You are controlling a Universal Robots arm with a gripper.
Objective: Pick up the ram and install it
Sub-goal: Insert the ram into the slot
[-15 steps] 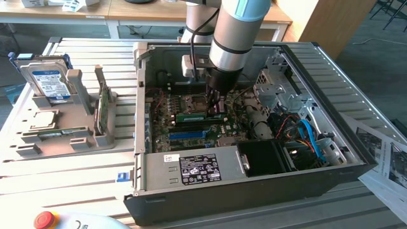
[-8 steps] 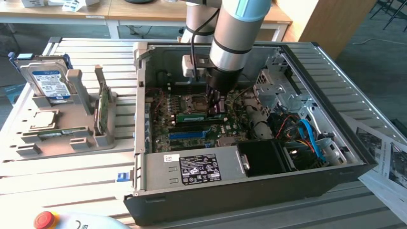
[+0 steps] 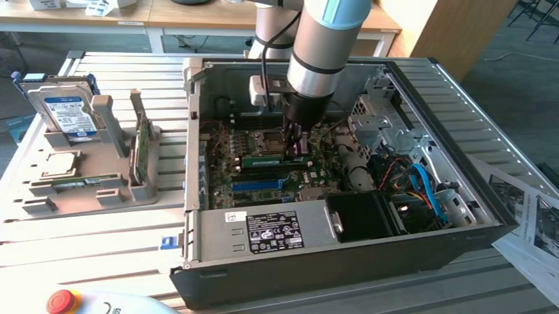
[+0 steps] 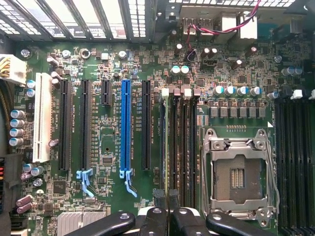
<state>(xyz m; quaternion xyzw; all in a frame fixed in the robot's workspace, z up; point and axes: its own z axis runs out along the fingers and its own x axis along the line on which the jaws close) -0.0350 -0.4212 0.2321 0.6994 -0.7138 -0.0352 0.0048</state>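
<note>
On the exterior view's left, a grey holder tray [image 3: 105, 196] stands on the slatted table. It carries an upright hard drive [image 3: 65, 111] with a blue-and-white label, a square processor [image 3: 54, 163] lying flat, a second memory stick [image 3: 83, 182] standing on edge just beside it, and a green expansion card [image 3: 140, 154] standing on edge. Near the front edge, a red stop button [image 3: 61, 301] shows.

Further right lies the open computer case [image 3: 349, 268], with the motherboard [image 3: 253, 186] on its floor and the power supply [image 3: 271, 232] along its near wall. The arm reaches down into the case, and the gripper [image 3: 297, 154] is low over the board. Its fingers are closed on the ram [image 3: 262, 159], which stands on edge and stretches from the fingers toward the exterior view's left, right at the memory slots. Whether it is fully seated, I cannot tell.

From the wrist view, the motherboard [image 4: 108, 73] shows a white slot [image 4: 42, 118], black slots, and a blue slot [image 4: 126, 130]. Then comes the ram [image 4: 162, 147], seen edge-on as a thin strip running out from the gripper [image 4: 166, 199], just beside the black memory slots [image 4: 181, 142]. The open processor socket [image 4: 238, 172] sits next to those.

Toward the exterior view's right, blue cables [image 3: 423, 183] curl inside the case, and printed papers [image 3: 533, 222] lie outside it.
</note>
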